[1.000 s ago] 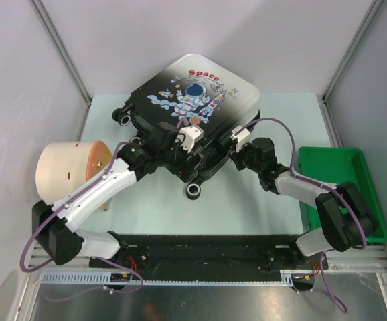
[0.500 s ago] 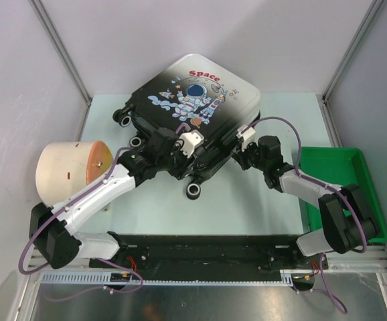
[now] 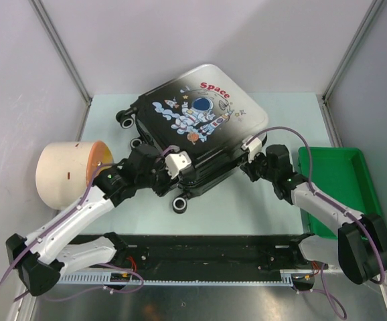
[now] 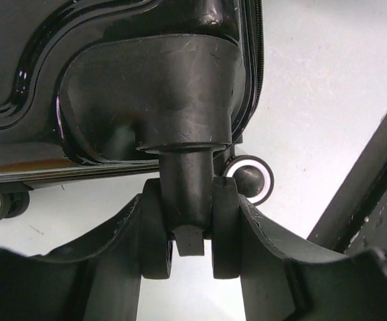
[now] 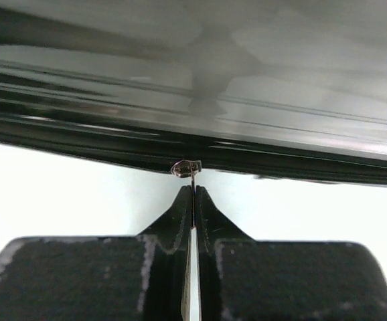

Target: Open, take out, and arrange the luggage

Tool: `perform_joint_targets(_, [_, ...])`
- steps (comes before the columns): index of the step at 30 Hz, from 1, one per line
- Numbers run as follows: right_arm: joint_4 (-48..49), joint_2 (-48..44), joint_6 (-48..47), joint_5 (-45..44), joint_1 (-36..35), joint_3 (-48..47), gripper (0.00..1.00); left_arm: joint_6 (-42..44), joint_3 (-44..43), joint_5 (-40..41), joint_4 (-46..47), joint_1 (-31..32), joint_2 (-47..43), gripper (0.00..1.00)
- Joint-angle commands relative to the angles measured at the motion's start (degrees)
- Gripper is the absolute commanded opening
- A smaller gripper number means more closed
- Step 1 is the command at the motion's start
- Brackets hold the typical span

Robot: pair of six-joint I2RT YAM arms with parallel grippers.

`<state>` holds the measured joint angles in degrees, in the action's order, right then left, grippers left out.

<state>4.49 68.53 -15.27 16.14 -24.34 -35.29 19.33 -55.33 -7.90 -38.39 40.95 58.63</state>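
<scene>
Pale-green desk (image 3: 247,207): closed luggage (image 3: 200,127) lies flat mid-back, long axis near-left to far-right. Left claw (image 4: 192,244) clamps caster stem (image 4: 187,194) at the near corner. Right claw (image 5: 192,200) pinches zipper pull (image 5: 182,168) on the near-right edge.

The luggage (image 3: 197,124) lies flat and askew on the pale worktop (image 3: 247,207), astronaut print up. The left pincer (image 3: 172,179) is at its near corner, beside a black wheel (image 3: 180,204). The right pincer (image 3: 246,167) meets its right edge. A beige cylinder (image 3: 66,172) lies at far left and a green bin (image 3: 334,180) at right.
</scene>
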Motion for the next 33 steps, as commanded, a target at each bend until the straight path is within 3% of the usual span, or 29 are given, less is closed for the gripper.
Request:
perform_joint_targets(1, [2.5, -0.4, -3.9, -9.6, 6.1, -0.5, 0.00, 6.1, 0.7, -0.5, -11.9, -2.7, -2.6, 0.00])
perform_joint_targets(7, [7.2, 2.3, -11.4, -3.3, 18.6, -3.8, 0.00, 12.7, -1.4, -2.2, -12.1, -12.4, -0.6, 0.00])
perform_joint_targets(10, [11.0, 5.4, -15.7, 5.2, 27.0, -5.9, 0.00, 16.3, -2.7, -2.3, -12.0, -15.5, 1.1, 0.00])
perform_joint_targets(15, [16.6, 14.8, -19.3, 22.8, 34.7, -11.7, 0.00, 21.3, -5.0, -4.1, -11.8, -19.5, 5.4, 0.00])
perform_joint_targets(23, [25.6, 28.2, -18.9, 37.4, 35.1, -21.7, 0.00, 29.4, -4.7, -6.4, -10.9, -19.9, 8.7, 0.00])
perform_joint_targets(30, [31.8, 38.0, -16.6, 39.9, 32.3, -29.8, 0.00, 32.8, -5.5, -9.0, -10.5, -20.1, 11.1, 0.00])
perform_joint_targets(33, [33.7, 41.3, -10.8, 40.5, 31.2, -32.7, 0.00, 33.0, -6.6, -10.2, -10.4, -20.1, 12.2, 0.00])
